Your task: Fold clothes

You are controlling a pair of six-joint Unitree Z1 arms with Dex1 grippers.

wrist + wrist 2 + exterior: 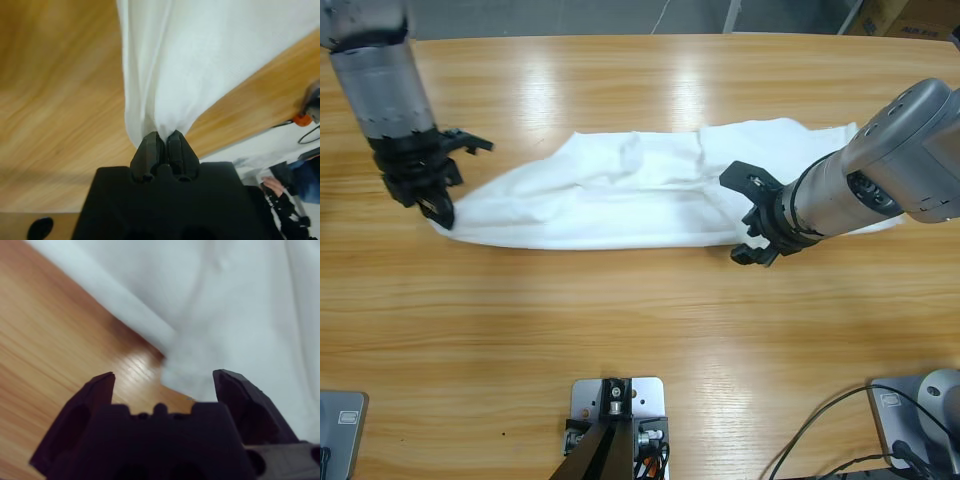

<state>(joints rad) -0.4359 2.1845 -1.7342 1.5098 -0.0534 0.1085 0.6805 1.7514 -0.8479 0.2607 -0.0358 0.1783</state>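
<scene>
One white T-shirt (620,195) lies on the wooden table (640,330), stretched in a long band from near the left edge toward the right edge, in the table's far half. It looks folded lengthwise: smooth straight near edge, rumpled far edge with a raised wrinkle near the middle. No lettering or label shows.

Left gripper (438,208) sits at the shirt's left end, close to the table's left edge. Jaws pinched together on a gathered tip of the fabric; in the left wrist view the left gripper (162,145) has both black jaws pressed side by side with the T-shirt (200,65) fanning out from the pinch. Cloth at that end pulls to a narrow point.

Right gripper (752,222) is at the shirt's near edge, right of the middle, coming in from the table's right edge. Jaws spread wide, nothing between them. In the right wrist view the right gripper (162,385) has its jaws well apart, with a corner or folded edge of the T-shirt (225,315) just ahead of them and bare table (55,350) to one side. Can't tell whether the jaw tips touch the cloth.

The silver forearm behind the right gripper covers part of the shirt's right end; a bit of white shows beyond it.
</scene>
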